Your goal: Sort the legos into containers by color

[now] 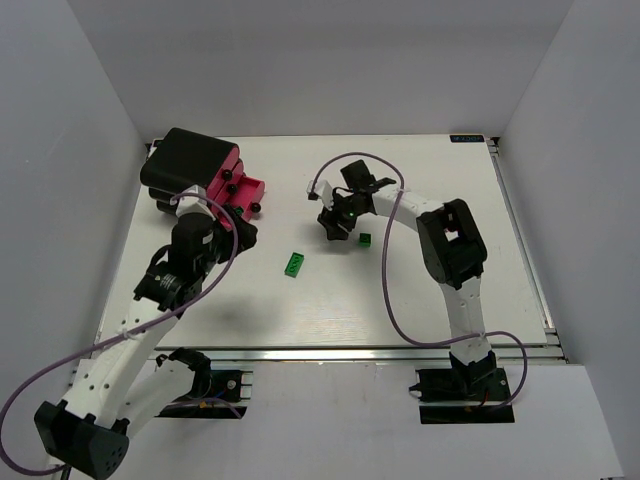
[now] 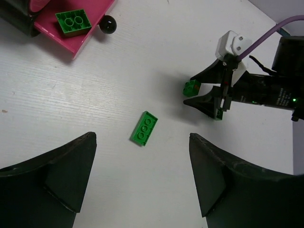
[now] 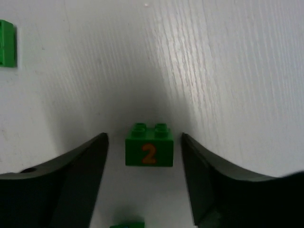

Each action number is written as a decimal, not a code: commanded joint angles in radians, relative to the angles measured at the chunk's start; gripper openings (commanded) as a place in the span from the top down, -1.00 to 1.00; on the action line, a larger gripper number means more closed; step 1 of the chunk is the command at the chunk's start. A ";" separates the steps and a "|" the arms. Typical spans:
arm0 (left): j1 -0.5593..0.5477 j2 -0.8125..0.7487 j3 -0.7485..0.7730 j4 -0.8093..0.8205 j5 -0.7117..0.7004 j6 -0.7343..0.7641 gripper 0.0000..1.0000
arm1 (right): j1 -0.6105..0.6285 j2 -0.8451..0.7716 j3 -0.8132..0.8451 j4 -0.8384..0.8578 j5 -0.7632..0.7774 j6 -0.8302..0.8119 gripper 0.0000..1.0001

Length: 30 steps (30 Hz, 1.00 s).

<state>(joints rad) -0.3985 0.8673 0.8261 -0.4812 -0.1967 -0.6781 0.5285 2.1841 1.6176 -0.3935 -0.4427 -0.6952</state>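
The drawer (image 1: 243, 190) is standing open; the right gripper (image 3: 144, 142) is hanging spread apart around a green brick (image 3: 148, 154) on the table (image 1: 330, 300).
The left gripper (image 2: 141, 140) is spread apart too, both holding nothing. The brick is looking light, hard, slippery: pinch its flat sides.

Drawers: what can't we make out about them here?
- Top view: drawers too small, mostly under the cabinet; contents unreadable.
- Left wrist: open drawer cut off by the top edge; one green brick shows, rest unknown.
- Right wrist: drawers out of frame.
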 commanded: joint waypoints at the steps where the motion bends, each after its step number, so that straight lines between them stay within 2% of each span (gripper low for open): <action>1: 0.003 -0.060 -0.019 -0.085 -0.030 -0.055 -0.77 | 0.016 0.009 0.064 -0.001 -0.008 -0.010 -0.25; 3: 0.003 -0.086 -0.033 -0.115 -0.043 -0.069 -0.77 | 0.016 0.011 0.076 -0.024 -0.020 -0.013 0.48; 4: 0.003 -0.118 -0.039 -0.123 -0.047 -0.078 -0.77 | 0.016 0.005 0.082 -0.039 -0.033 -0.016 0.99; 6: 0.003 -0.146 -0.039 -0.144 -0.070 -0.083 -0.77 | 0.016 -0.007 0.090 -0.056 -0.048 -0.026 1.00; 9: 0.003 -0.192 -0.013 -0.168 -0.116 -0.083 -0.78 | 0.021 -0.026 0.172 -0.093 -0.158 -0.014 1.00; 12: 0.003 -0.224 0.016 -0.162 -0.141 -0.078 -0.79 | 0.056 0.005 0.333 -0.029 -0.261 0.110 1.00; 13: 0.003 -0.229 0.024 -0.157 -0.151 -0.075 -0.80 | 0.064 0.017 0.364 0.016 -0.271 0.165 1.00; 14: 0.003 -0.232 0.028 -0.157 -0.153 -0.074 -0.80 | 0.095 0.046 0.408 0.075 -0.268 0.298 1.00; 15: 0.003 -0.231 0.036 -0.158 -0.155 -0.075 -0.80 | 0.106 0.063 0.422 0.207 -0.264 0.359 1.00; 16: 0.003 -0.231 0.048 -0.166 -0.155 -0.075 -0.80 | 0.116 0.081 0.441 0.269 -0.251 0.422 1.00; 17: 0.003 -0.229 0.053 -0.171 -0.150 -0.075 -0.80 | 0.139 0.129 0.476 0.330 -0.234 0.557 1.00; 18: 0.003 -0.231 0.057 -0.189 -0.149 -0.075 -0.80 | 0.148 0.153 0.499 0.446 -0.220 0.613 1.00; 21: 0.003 -0.241 0.077 -0.229 -0.153 -0.080 -0.80 | 0.188 0.241 0.557 0.573 -0.168 0.735 1.00; 22: 0.003 -0.244 0.079 -0.235 -0.153 -0.084 -0.80 | 0.206 0.255 0.562 0.646 -0.142 0.738 1.00; 25: 0.003 -0.272 0.087 -0.257 -0.158 -0.093 -0.80 | 0.243 0.305 0.593 0.715 -0.058 0.708 0.97; 30: 0.003 -0.292 0.090 -0.299 -0.153 -0.115 -0.80 | 0.275 0.368 0.622 0.762 0.024 0.649 0.95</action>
<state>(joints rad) -0.3985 0.5877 0.8829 -0.7368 -0.3347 -0.7742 0.8051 2.5565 2.1754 0.2363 -0.4961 -0.0433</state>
